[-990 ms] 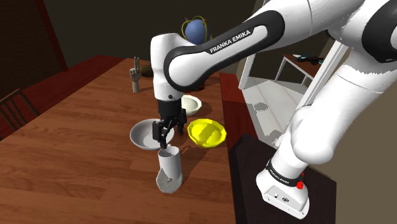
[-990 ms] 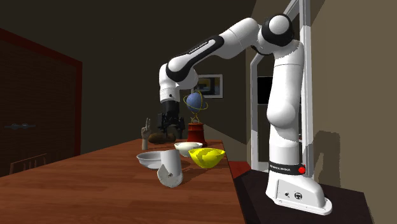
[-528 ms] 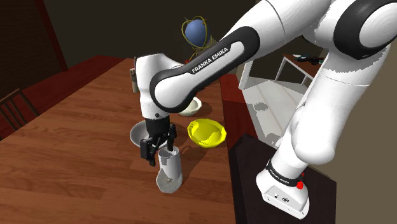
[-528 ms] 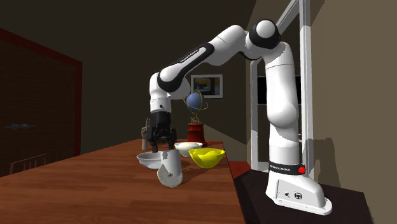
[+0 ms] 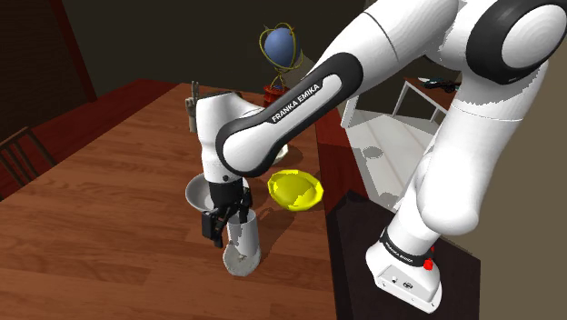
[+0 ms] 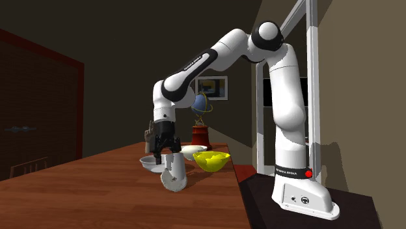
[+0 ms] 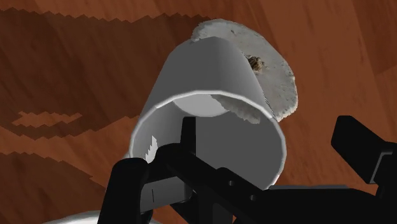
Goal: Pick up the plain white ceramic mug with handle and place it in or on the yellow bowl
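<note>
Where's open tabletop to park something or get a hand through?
Free: the wide wooden table stretch on the shoulder view's left of the grey bowl and mug, out toward the chair. Crowded: mug, grey bowl, yellow bowl and white bowl cluster by the stand-side edge, with the open pincer at the mug's rim.

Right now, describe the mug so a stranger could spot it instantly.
On the brown wooden table, find the yellow bowl. Near it, at the black claw, stands the mug: the one tall white cylinder, while its neighbours are all low bowls.
</note>
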You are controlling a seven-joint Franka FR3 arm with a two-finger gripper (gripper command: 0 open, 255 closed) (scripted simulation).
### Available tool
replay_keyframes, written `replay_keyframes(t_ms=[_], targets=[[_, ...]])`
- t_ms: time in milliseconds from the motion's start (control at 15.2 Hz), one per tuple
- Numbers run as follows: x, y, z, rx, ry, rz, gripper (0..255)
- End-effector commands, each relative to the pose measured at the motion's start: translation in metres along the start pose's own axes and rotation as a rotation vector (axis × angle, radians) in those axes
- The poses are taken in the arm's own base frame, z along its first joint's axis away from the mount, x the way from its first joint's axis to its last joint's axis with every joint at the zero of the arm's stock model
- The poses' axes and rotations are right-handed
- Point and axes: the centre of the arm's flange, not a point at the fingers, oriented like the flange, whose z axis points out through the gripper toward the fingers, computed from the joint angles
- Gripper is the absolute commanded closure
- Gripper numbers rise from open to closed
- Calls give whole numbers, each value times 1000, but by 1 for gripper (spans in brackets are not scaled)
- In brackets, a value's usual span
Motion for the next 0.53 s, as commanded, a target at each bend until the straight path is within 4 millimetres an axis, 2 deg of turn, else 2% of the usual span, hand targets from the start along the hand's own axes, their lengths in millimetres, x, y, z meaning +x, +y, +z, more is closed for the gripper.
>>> replay_keyframes(t_ms=[0, 198, 264, 462], targets=[[0, 0, 0, 0, 0, 0, 0], [0, 0, 0, 0, 0, 0, 0], [0, 0, 0, 0, 0, 0, 255], [0, 0, 0, 0, 0, 0, 255]])
